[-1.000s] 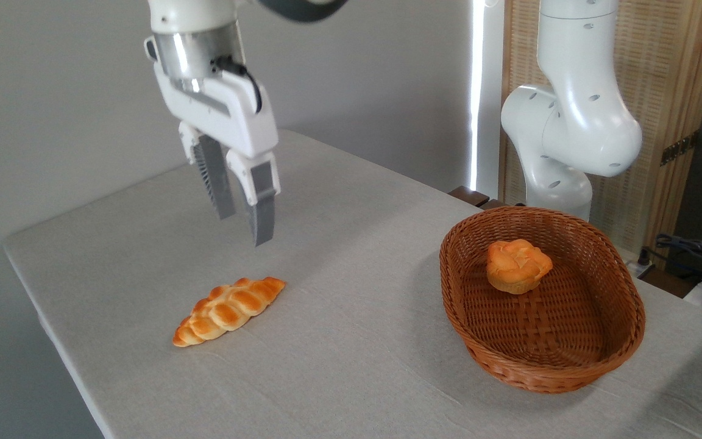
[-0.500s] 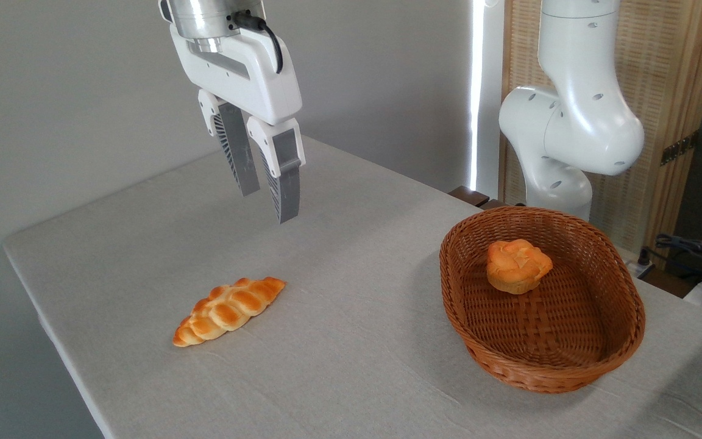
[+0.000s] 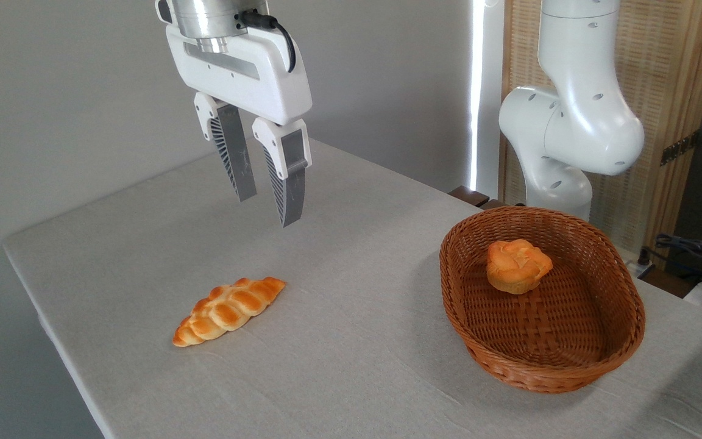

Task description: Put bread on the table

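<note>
Just braided bread, cloth table.

A brown oval wicker basket is sitting at the right. A small round orange bun is lying inside it, toward the back. Dark cables are trailing at the far right edge.

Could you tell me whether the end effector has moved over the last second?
Yes. The end effector, open and empty, has shifted right and slightly up, away from the bread, which lies in the same spot on the table.
</note>
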